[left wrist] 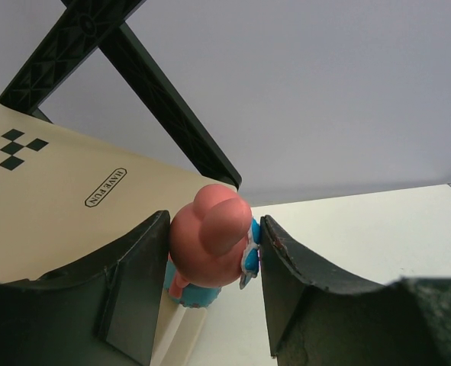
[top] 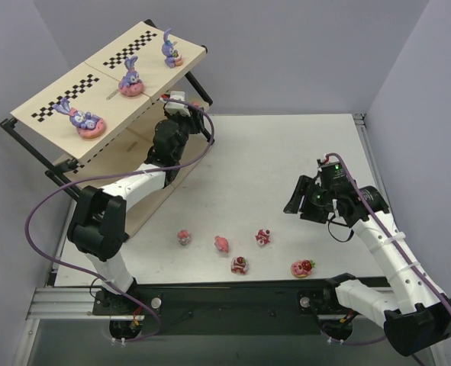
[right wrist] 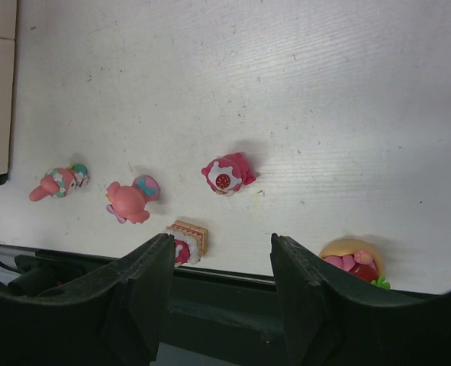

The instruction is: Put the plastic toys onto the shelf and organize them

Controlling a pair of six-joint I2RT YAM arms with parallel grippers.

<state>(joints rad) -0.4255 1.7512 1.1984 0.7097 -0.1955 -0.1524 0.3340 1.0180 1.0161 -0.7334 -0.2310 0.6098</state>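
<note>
My left gripper [top: 181, 103] [left wrist: 214, 259] is shut on a pink rounded toy [left wrist: 210, 244] with a blue base. It holds the toy at the right end of the shelf [top: 49, 99], just under the top board and over the corner of a beige board [left wrist: 72, 206]. Three purple bunnies [top: 130, 80] stand on the checkered top board. Several pink toys lie on the table near the front edge [top: 239, 264] [right wrist: 227, 173]. My right gripper [top: 297, 200] [right wrist: 221, 252] hovers open above them with nothing between its fingers.
The shelf's black frame legs [left wrist: 164, 99] slant down beside the held toy. A black rail [top: 233, 293] runs along the table's near edge, close to the toys. Purple cables loop from both arms. Grey walls enclose the white table [top: 286, 152].
</note>
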